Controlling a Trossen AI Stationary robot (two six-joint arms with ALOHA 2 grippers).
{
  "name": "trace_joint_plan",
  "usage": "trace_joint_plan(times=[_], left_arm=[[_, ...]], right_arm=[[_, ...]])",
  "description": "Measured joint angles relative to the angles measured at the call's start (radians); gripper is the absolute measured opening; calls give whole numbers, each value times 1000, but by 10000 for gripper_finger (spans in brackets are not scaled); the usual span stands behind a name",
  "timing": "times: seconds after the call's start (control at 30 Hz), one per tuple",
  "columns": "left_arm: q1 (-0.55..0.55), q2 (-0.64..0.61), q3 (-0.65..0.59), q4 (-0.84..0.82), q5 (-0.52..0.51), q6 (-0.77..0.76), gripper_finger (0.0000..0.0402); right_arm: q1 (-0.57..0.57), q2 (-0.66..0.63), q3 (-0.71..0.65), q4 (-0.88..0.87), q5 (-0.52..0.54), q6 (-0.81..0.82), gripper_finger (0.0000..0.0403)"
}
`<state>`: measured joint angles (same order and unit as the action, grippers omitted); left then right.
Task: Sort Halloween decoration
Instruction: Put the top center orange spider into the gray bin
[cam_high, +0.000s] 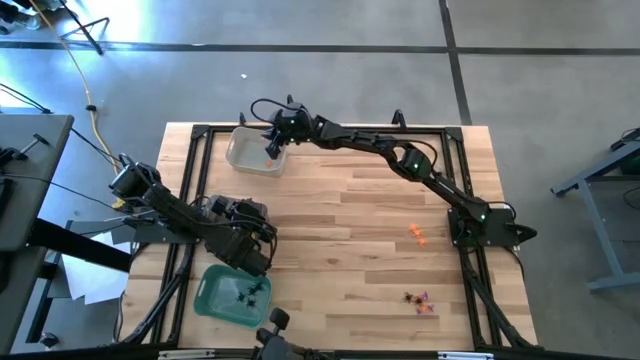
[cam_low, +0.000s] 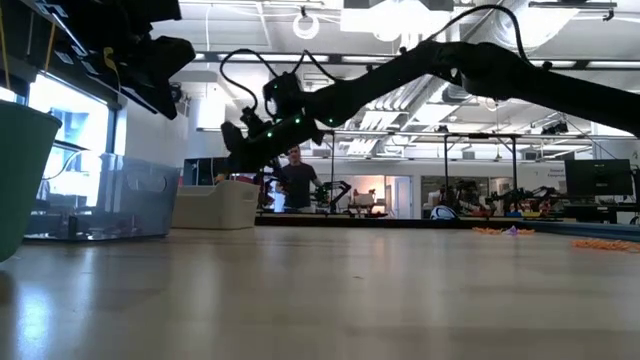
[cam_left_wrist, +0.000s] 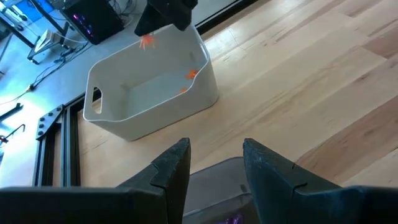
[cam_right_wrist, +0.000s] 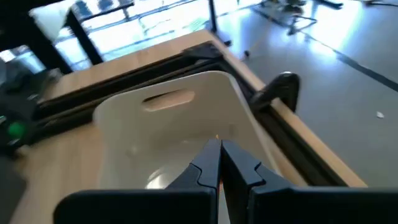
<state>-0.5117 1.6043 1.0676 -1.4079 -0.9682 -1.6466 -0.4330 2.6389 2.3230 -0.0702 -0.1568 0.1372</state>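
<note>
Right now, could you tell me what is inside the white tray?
The white tray holds at least two orange trinkets near one end; the right gripper above it, holding another, covers the far corner.

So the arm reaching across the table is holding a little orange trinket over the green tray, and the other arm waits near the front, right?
Not quite. The right pincer, shut on the orange trinket, hangs over the white tray, not the green tray; the high view shows this. The left pincer waits over the grey bin, not near the front.

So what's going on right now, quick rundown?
Right gripper shut, holding an orange trinket over the white tray. Left gripper part open above the grey bin. Nothing blocking.
</note>
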Motion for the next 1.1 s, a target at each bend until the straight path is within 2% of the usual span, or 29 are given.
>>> trace_joint_plan(times=[0.23,0.43,1.0,1.1], left_arm=[[0,0,0,0,1,0,136],[0,0,0,0,1,0,136],[0,0,0,3,15,0,136],[0,0,0,2,16,0,136]], right_arm=[[-1,1,0,-3,96,123,0],[1,24,2,-22,109,177,0],[13,51,5,1,122,150,0],[12,53,4,24,92,131,4]])
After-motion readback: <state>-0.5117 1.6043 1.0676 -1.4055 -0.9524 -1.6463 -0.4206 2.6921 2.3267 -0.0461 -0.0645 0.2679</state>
